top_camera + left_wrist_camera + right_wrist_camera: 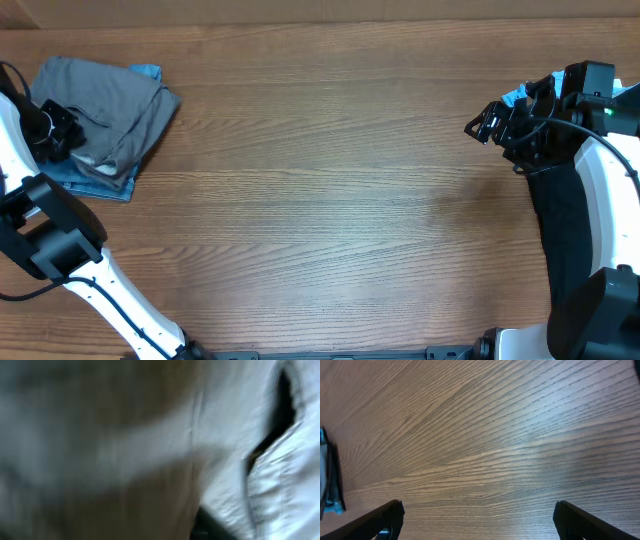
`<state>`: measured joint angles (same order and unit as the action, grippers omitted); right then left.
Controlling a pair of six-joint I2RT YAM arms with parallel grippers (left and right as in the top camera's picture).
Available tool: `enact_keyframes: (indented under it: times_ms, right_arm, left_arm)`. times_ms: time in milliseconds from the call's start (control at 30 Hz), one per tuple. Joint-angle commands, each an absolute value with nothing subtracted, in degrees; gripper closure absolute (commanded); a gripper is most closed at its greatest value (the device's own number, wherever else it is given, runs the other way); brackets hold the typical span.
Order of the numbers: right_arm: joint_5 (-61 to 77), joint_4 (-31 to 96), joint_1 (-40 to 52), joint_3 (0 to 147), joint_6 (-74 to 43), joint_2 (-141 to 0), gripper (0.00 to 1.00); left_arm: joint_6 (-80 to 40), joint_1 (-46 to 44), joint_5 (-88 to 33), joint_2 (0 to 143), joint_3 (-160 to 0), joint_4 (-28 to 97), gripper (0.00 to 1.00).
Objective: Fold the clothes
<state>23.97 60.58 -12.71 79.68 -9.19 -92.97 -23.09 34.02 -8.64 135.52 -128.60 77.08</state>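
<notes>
One pair of folded grey shorts (110, 105) lies at the far-left corner of the surface (320, 200), stacked on one blue denim piece (95, 183) whose edge shows along the near side. The left hand (62, 130) sits at the stack's left edge; the blurred wrist view does not show whether its jaws are wide or narrow. At the right edge lie one black garment (560, 215) and one light-blue garment (516, 96), and the right hand (487, 124) is over bare wood, jaws wide, holding nothing.

Grey shorts (115, 100) folded, wrinkled, lying far left; black garment (558, 235) bunched at right edge.
</notes>
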Motion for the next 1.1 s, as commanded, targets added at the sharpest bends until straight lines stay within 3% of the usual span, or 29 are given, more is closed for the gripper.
enact_keyframes:
  times_ms: [0,233,333,467,567,600,700,733,1067]
  right_arm:
    - [24.0,60.4,-12.7,79.9,-9.2,-92.9,0.0]
    - [24.0,60.4,-12.7,79.9,-9.2,-92.9,0.0]
    - [24.0,60.4,-12.7,79.9,-9.2,-92.9,0.0]
    - [24.0,60.4,-12.7,79.9,-9.2,-92.9,0.0]
    - [24.0,60.4,-12.7,79.9,-9.2,-92.9,0.0]
    - [24.0,60.4,-12.7,79.9,-9.2,-92.9,0.0]
    - [24.0,60.4,-12.7,79.9,-9.2,-92.9,0.0]
    - [24.0,60.4,-12.7,79.9,-9.2,-92.9,0.0]
    - [24.0,60.4,-12.7,79.9,-9.2,-92.9,0.0]
  left_arm:
    - [-20.6,34.2,-6.2,134.2,-128.7,80.9,0.26]
    - [-20.0,34.2,-3.9,134.2,-143.7,96.0,0.25]
    - [-15.2,34.2,-5.5,130.5,-147.6,96.8,0.16]
    - [-14.9,34.3,-6.1,123.9,-147.6,93.6,0.18]
    - [-14.1,34.9,-11.2,122.8,-147.5,89.2,0.3]
    - [-14.1,35.2,-13.0,123.2,-147.4,88.5,0.38]
    - [-13.3,36.9,-20.2,126.9,-147.4,86.0,0.92]
    - [-13.3,37.5,-22.4,128.5,-147.4,85.2,0.96]
    - [-12.2,45.4,-38.1,146.2,-147.4,82.3,0.96]
